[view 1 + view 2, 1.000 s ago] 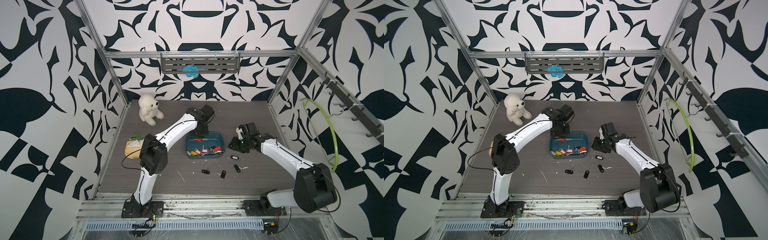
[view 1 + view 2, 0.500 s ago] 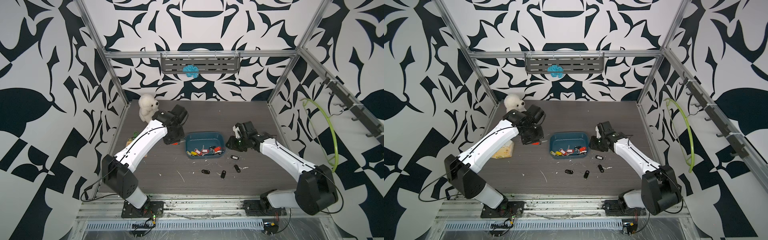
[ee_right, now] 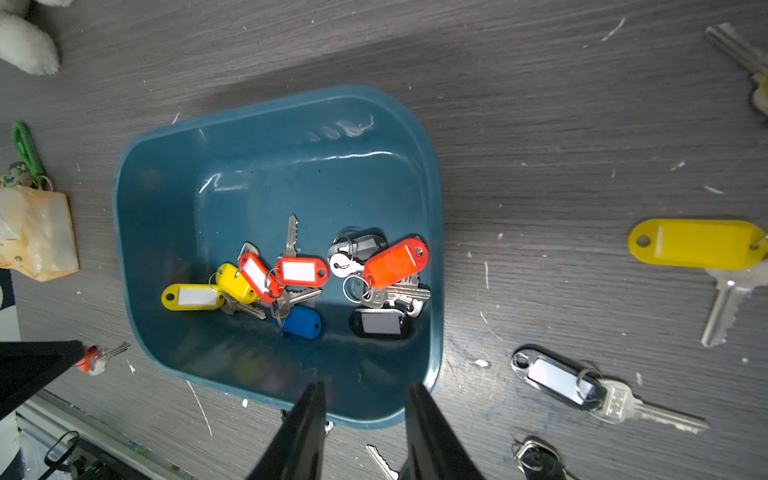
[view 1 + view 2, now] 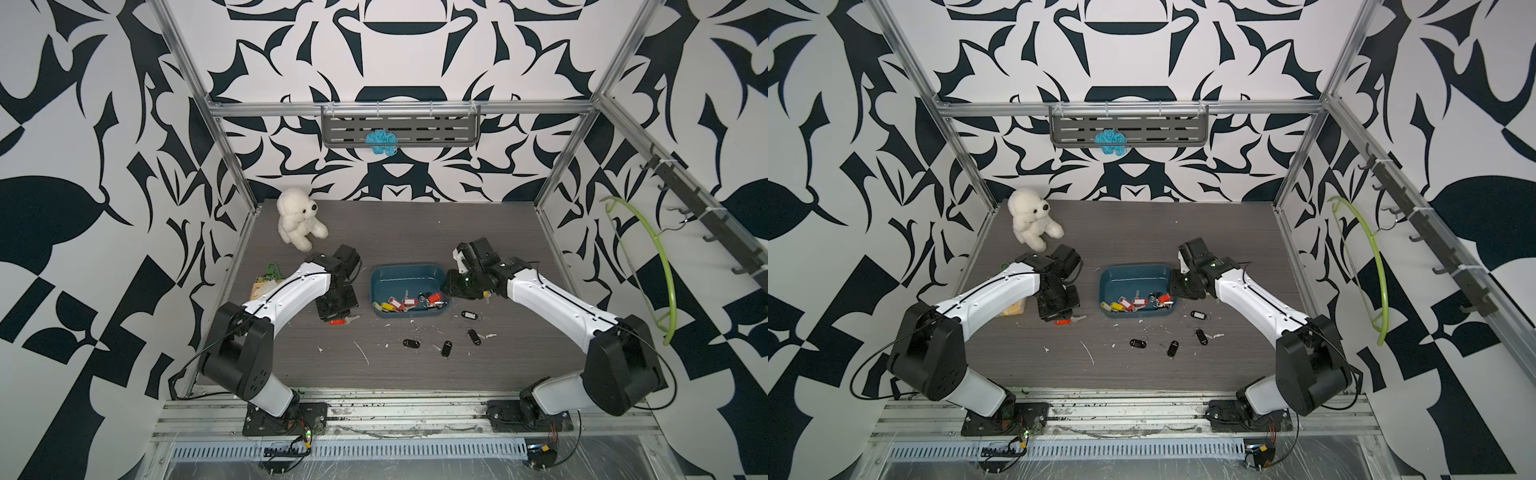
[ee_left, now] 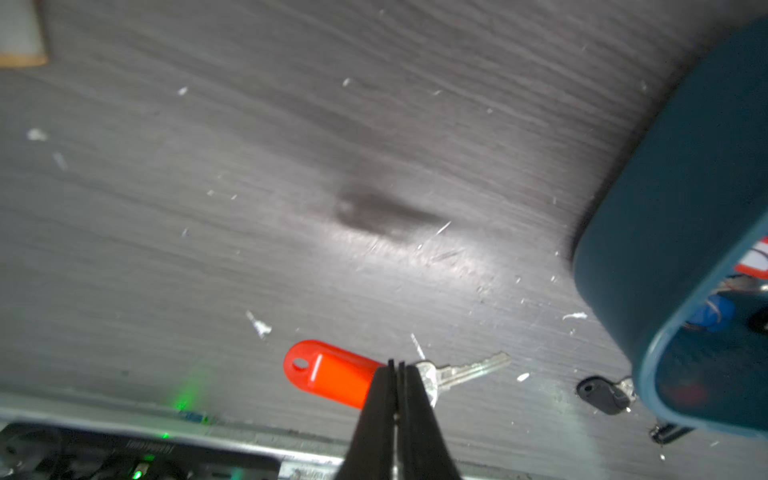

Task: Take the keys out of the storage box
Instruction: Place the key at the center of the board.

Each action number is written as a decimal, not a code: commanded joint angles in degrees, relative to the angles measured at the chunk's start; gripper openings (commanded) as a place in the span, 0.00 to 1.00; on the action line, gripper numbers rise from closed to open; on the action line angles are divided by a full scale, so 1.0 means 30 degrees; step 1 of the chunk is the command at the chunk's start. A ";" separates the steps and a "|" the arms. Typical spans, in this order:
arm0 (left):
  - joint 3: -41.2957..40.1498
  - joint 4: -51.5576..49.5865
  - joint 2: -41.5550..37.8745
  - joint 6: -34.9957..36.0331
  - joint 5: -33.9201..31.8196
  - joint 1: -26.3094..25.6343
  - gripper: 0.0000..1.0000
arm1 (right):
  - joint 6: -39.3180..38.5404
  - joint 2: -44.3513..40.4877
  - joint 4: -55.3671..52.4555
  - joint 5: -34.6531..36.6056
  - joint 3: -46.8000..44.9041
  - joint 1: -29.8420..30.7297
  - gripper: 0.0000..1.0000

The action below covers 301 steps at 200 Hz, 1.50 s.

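**Two matching arms.** On the left arm (image 4: 291, 291) and the right arm (image 4: 552, 301) we see long links with glossy white shells, each traced by a thin black line of cable. The joint housings (image 4: 239, 353) are matt black, rounded drums, with small screw holes on their flat faces. Each arm stands on a black base plate (image 4: 286, 417) fixed to the aluminium rail (image 4: 374, 409), with thin wires at its foot. A loose black cable (image 4: 195, 359) hangs from the left shoulder. The left gripper (image 5: 397, 365) and right gripper (image 3: 368, 388) carry black fingers that taper to thin wedges. We note a small white block (image 4: 460, 253) at the right wrist.
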 commanded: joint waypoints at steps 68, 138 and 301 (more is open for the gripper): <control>0.0170 0.1100 0.1406 0.0450 0.0019 -0.0010 0.64 | -0.0496 0.2714 -0.1985 0.0407 0.4161 0.1006 0.42; 0.1591 0.1563 0.0384 0.0988 -0.0765 0.0004 0.69 | -0.0423 0.7867 -0.3493 -0.0448 0.7186 0.1443 0.43; 0.1356 0.2747 0.0461 0.0751 0.0621 -0.0010 0.66 | -0.0942 1.1834 -0.5673 0.2150 0.9738 0.2524 0.11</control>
